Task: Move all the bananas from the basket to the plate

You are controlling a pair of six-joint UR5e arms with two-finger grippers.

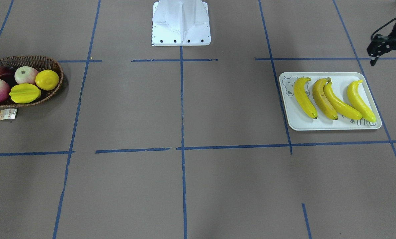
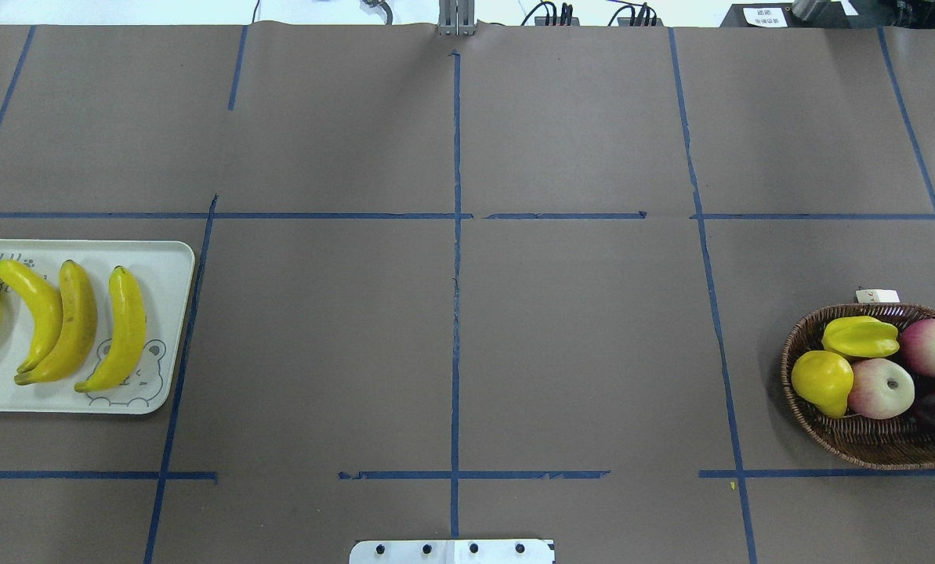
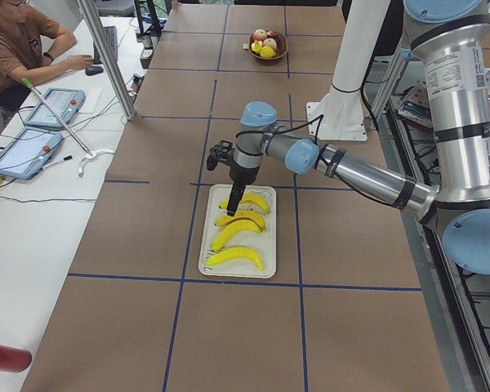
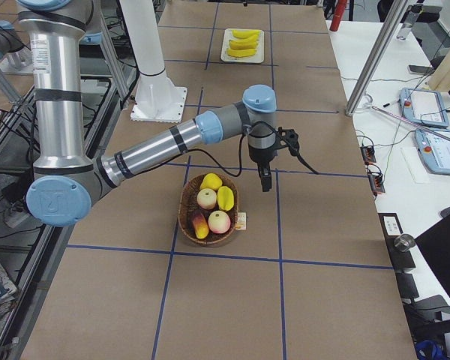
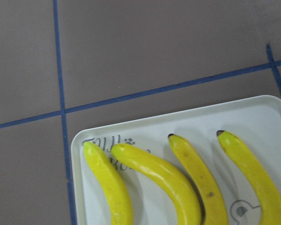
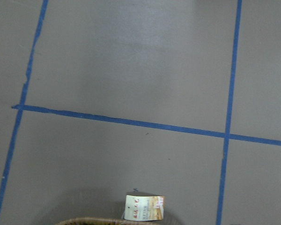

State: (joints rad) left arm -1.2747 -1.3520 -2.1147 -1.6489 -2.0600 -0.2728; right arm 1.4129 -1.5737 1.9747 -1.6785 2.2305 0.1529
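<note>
Four bananas (image 1: 321,98): all lay on the plate, side by side across its width and lengthwise along its short way; the middle two touched, the outer two lay apart from them.
Plate (image 1: 295,118): white, rectangular, with rounded corners and a bear drawing in one corner; it sat on the table (image 1: 134,192) on the robot's left side and held only the bananas.
Basket (image 1: 25,60): brown wicker, on the robot's right side, well apart from the plate.
Basket contents: a lemon (image 1: 47,79), a starfruit (image 1: 24,93), two pink-and-pale apples (image 1: 26,74) and a dark red fruit (image 1: 0,72) that was partly hidden.
Tag (image 1: 6,114): flat on the table just beside the basket's rim.
Left gripper (image 3: 231,204): pointed down above the plate, over the bananas' end. Its fingers were apart.
Right gripper (image 4: 265,184): pointed down over the bare table beside the basket, near the tag. Its state cannot be told, since only the side view showed it.
</note>
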